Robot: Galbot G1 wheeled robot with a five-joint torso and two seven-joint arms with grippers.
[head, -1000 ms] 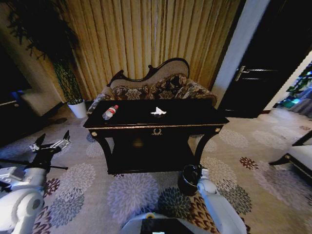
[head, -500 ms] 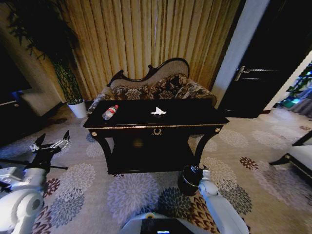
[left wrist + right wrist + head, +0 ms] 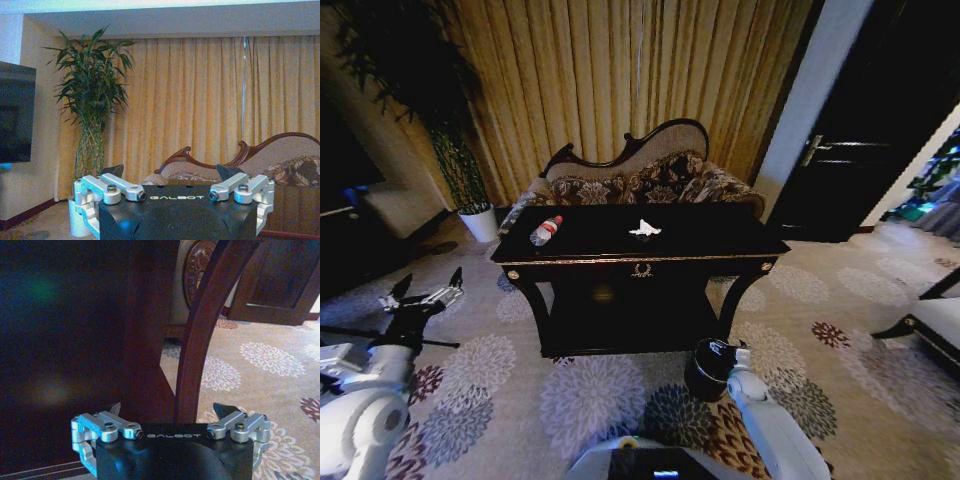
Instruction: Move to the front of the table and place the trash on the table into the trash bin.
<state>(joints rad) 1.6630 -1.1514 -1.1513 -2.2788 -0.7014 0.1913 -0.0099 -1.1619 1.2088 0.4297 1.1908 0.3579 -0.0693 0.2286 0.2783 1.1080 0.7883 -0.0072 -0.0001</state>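
The glossy black table (image 3: 720, 240) with gold trim stands straight ahead. On its top lie a clear bottle (image 3: 546, 230) with a red cap, near the left end, and a white crumpled tissue (image 3: 643, 230) in the middle. The dark round trash bin (image 3: 703, 370) sits on the carpet before the table's right leg, touching or just beside my right arm (image 3: 760, 420). My right gripper (image 3: 170, 410) is open and empty, low down and close to the table's curved leg (image 3: 200, 330). My left gripper (image 3: 425, 293) hangs open over the carpet, left of the table.
A carved floral sofa (image 3: 640, 175) stands right behind the table, with curtains beyond it. At the back left stands a white pot (image 3: 478, 222) with a tall plant. A dark door (image 3: 860, 150) is at the right, and a piece of furniture (image 3: 930, 325) at the right edge.
My right arm's gripper has opened fully beside the bin. The table, bottle, tissue and left arm stand as before.
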